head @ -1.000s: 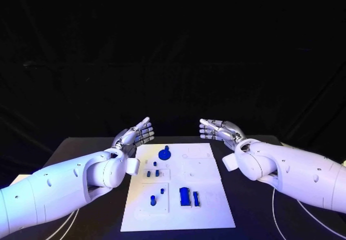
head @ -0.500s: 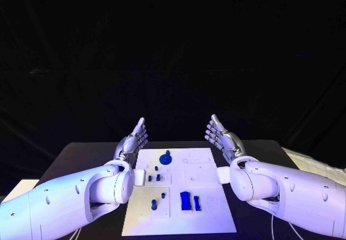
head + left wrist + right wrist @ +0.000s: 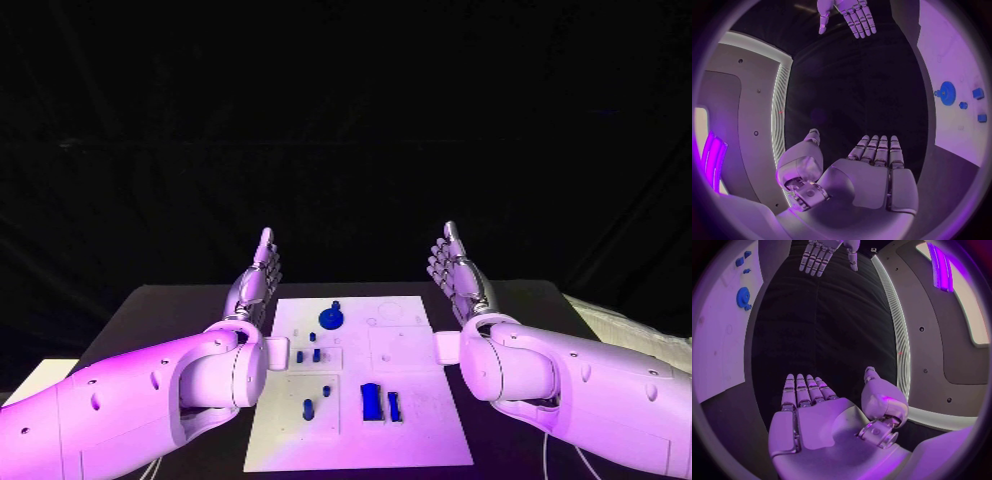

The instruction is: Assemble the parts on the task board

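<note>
Overhead, the left hand [image 3: 257, 278] and right hand [image 3: 460, 275] rise empty beside the task board [image 3: 411, 400], fingers straight and together; blue parts [image 3: 371, 399] sit on it.

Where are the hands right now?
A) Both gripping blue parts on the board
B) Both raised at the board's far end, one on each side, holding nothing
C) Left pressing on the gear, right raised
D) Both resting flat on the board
B: the left hand and right hand stand up with fingers straight and empty, flanking the board.
</note>
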